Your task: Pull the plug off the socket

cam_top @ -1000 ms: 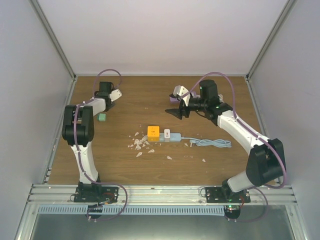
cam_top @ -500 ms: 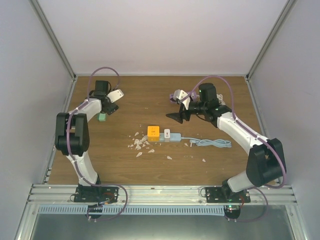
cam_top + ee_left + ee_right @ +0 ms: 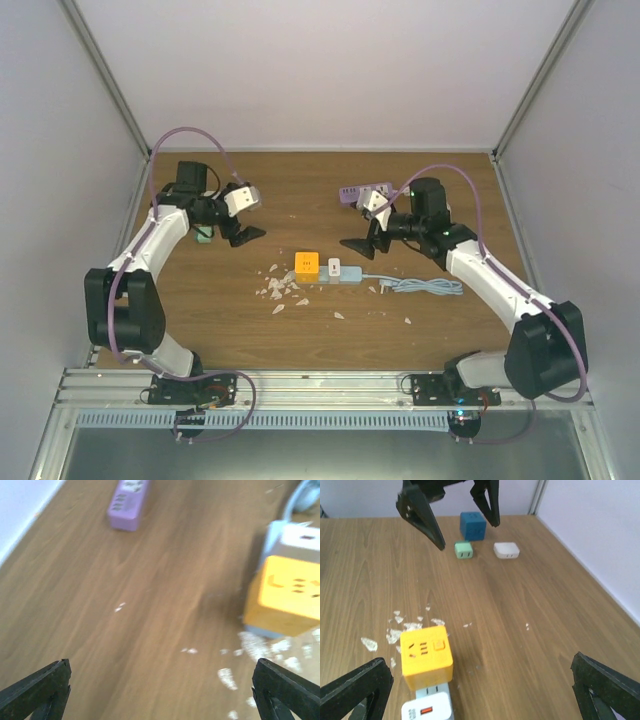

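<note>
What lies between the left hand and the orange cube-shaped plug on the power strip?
Only bare brown wooden tabletop, with small white flakes scattered near the orange cube-shaped plug. The left wrist view shows this ahead of the open left hand.

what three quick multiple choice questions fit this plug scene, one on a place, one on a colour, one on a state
1. Where does the yellow cube adapter sit?
A. plugged on the end of the light blue power strip
B. against the back wall
C. held up in the air

2. What colour is the spare power strip lying apart at the far side?
A. black
B. purple
C. red

3. How do the left gripper and right gripper stand?
A. both shut on a plug
B. one open, one shut
C. both open and empty

Answers:
1 A, the right wrist view shows the cube standing on the strip's end.
2 B, it reads purple in the top and left wrist views.
3 C, each wrist view shows jaws wide apart with nothing between them.
</note>
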Tool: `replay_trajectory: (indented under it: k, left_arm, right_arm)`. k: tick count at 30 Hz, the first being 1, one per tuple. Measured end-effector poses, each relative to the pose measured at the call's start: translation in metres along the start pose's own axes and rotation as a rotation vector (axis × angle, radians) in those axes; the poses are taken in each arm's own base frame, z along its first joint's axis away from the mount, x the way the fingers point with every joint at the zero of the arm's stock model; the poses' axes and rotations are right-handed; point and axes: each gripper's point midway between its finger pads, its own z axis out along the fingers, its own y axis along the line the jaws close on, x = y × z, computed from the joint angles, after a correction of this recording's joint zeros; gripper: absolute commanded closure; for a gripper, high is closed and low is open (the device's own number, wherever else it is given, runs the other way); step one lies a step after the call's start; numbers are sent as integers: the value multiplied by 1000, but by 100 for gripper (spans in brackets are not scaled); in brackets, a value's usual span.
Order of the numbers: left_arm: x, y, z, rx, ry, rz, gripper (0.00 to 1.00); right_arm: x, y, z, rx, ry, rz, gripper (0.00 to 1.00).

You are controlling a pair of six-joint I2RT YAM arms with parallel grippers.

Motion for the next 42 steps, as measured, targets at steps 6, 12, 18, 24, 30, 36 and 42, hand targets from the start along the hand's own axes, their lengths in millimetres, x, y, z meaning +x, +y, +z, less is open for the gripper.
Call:
replay_trajectory:
  k: [6, 12, 18, 24, 30, 36, 42]
  left_arm:
    - [-11, -50, 9, 190, -77, -32, 1]
    - [-17, -97, 28, 326, -87, -12, 1]
    - [-17, -115, 40, 366, -82, -11, 1]
    - [-14, -122, 62, 386, -57, 17, 1]
    - [-15, -128, 75, 391, -48, 57, 2]
    - [-13, -139, 87, 416, -28, 82, 7]
    - [-9, -144, 95, 431, -13, 83, 13]
  right_arm:
    - [30, 17, 2, -45, 58, -8, 3]
    - [49, 24, 10, -101, 92, -43, 4]
    - [83, 30, 27, -166, 157, -46, 5]
    - [105, 44, 42, -233, 196, -54, 7]
    - [117, 62, 57, -293, 222, -67, 9]
    - [133, 65, 68, -304, 255, -69, 12]
    - [143, 63, 79, -302, 287, -71, 18]
